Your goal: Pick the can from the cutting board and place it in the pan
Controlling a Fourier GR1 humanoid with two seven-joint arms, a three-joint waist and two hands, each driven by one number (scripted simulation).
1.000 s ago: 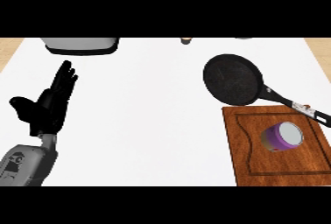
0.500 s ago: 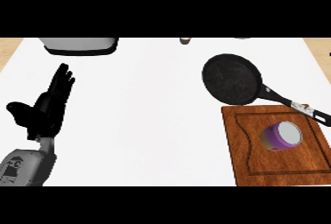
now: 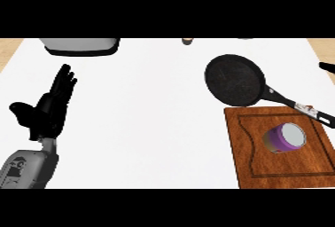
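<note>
Lying on the cutting board (image 3: 248, 153), the can (image 3: 285, 138) sits just below the pan (image 3: 235, 80).

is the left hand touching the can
Apart. The head view shows the left hand open at the left, the can far right on the cutting board.

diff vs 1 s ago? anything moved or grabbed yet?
Only a small drift: the left robot hand has slid slightly lower and leftward at the view's left, fingers straight and open, holding nothing. A dark tip has just come in at the right edge; too little shows to say what it is. The can lies on the cutting board, and the pan is unchanged.
</note>
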